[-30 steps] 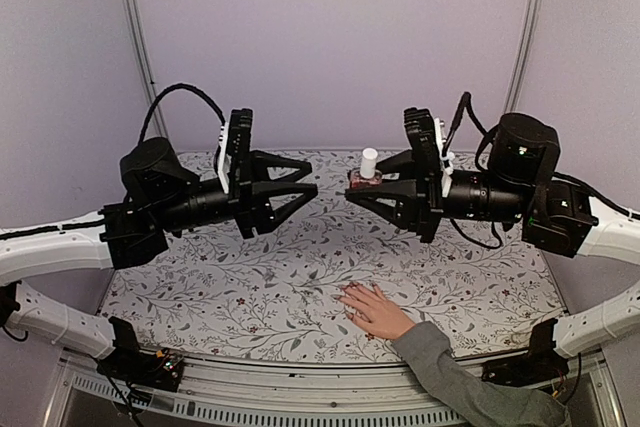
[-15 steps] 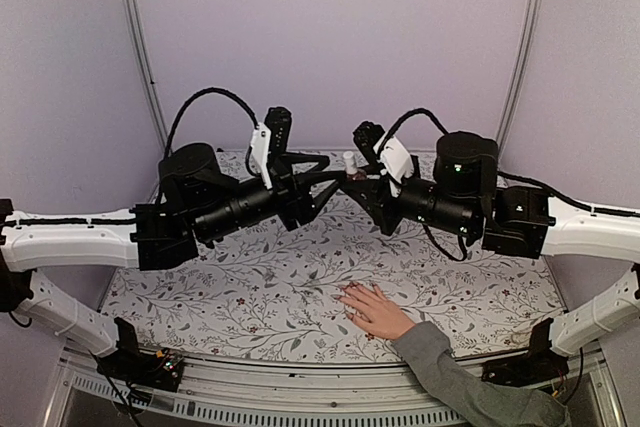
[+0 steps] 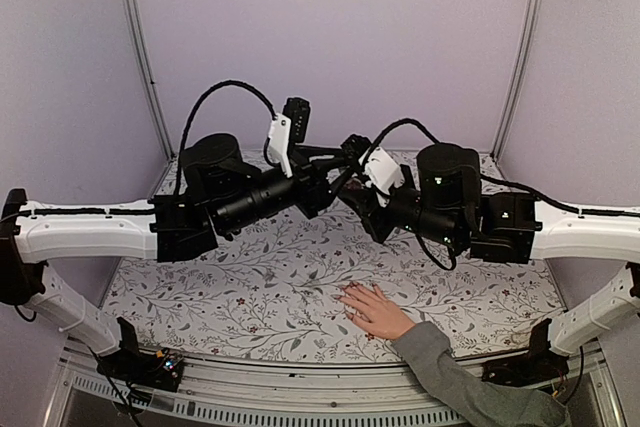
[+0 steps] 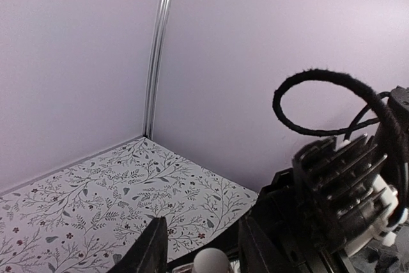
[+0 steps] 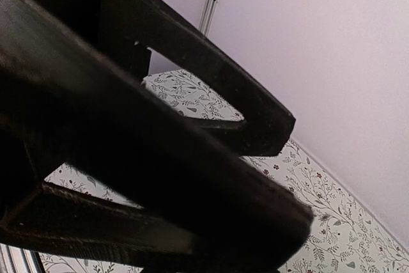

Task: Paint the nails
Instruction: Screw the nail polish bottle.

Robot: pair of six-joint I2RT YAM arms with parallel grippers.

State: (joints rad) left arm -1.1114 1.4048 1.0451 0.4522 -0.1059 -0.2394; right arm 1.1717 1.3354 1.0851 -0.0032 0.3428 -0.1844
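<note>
The nails [image 3: 346,296] belong to a hand [image 3: 376,311] lying flat, palm down, on the flowered table [image 3: 240,277] near its front edge, grey sleeve [image 3: 450,369] trailing to the right. Well above it, the two arms meet tip to tip. The left gripper [image 4: 203,238] stands spread on either side of a small white cap [image 4: 212,262]. The right gripper [image 3: 355,180] is closed on a small bottle.
</note>
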